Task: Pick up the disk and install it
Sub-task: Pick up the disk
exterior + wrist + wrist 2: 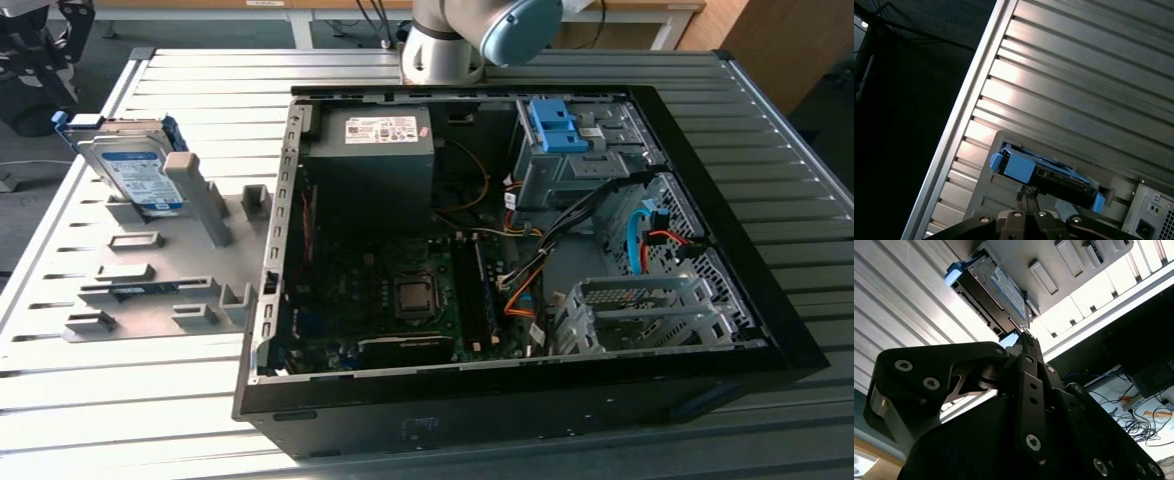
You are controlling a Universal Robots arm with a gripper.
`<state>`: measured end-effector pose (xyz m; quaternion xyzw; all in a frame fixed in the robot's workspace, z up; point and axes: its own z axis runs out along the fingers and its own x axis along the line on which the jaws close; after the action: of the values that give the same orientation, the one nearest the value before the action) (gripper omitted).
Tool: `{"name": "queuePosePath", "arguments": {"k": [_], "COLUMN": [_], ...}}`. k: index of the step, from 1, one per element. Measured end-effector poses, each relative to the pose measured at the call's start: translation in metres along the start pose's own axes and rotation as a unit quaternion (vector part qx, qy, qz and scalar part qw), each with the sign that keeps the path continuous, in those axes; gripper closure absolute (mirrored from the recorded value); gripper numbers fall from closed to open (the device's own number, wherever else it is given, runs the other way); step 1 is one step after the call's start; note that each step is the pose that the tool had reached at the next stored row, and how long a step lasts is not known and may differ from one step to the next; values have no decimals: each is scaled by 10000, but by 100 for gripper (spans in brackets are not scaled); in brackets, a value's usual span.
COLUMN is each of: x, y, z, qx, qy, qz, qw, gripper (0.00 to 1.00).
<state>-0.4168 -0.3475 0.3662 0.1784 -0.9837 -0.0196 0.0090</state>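
One long ribbed metal worktop (160,400) carries everything. Most of it is taken up by a black computer case (747,330) lying on its side with the cover off and its insides facing up. A dark circuit board (387,290) lies on its floor, with bundles of coloured wires and silver drive cages toward the exterior view's right. Behind the case rises the pale grey arm (447,45).

A grey power supply box (374,160) with a white sticker sits in the far corner of the case, on the exterior view's left side. Outside the case, further to the exterior view's left, a grey holder plate (160,290) with raised blocks and slots lies flat on the worktop.

The disk (134,170) stands on edge in the far part of that plate, tilted, with a grey upright block just beside it. Its white-and-blue label faces the room and its blue frame shows along the top edge. It is well apart from the case's drive cages. A bare blue bracket (554,125) sits in the cage at the far side of the case, toward the exterior view's right.

In both wrist views the tool (1027,337) (1026,190) points at the disk (996,290) (1054,177). Its two black fingers are pressed together with nothing between them, and the tip is just beside the disk's blue-framed end. Whether the tip touches the disk I cannot tell.
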Motion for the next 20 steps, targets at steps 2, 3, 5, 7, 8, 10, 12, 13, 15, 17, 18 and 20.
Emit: {"name": "queuePosePath", "arguments": {"k": [2, 3, 5, 7, 8, 10, 12, 13, 15, 17, 18, 20], "x": [0, 0, 0, 0, 0, 0, 0, 0, 0, 0, 0, 0], "y": [0, 0, 0, 0, 0, 0, 0, 0, 0, 0, 0, 0], "z": [0, 0, 0, 0, 0, 0, 0, 0, 0, 1, 1, 2], "qx": [0, 0, 0, 0, 0, 0, 0, 1, 2, 4, 5, 7], "qy": [0, 0, 0, 0, 0, 1, 2, 4, 9, 16, 19, 27], "qz": [0, 0, 0, -1, -4, -20, -62, -98, -216, -383, -471, -643], "qw": [10000, 10000, 10000, 10000, 10000, 10000, 10000, 10000, 9998, 9993, 9989, 9979], "gripper": [89, 89, 89, 89, 89, 89, 89, 89, 89, 89, 89, 89]}}
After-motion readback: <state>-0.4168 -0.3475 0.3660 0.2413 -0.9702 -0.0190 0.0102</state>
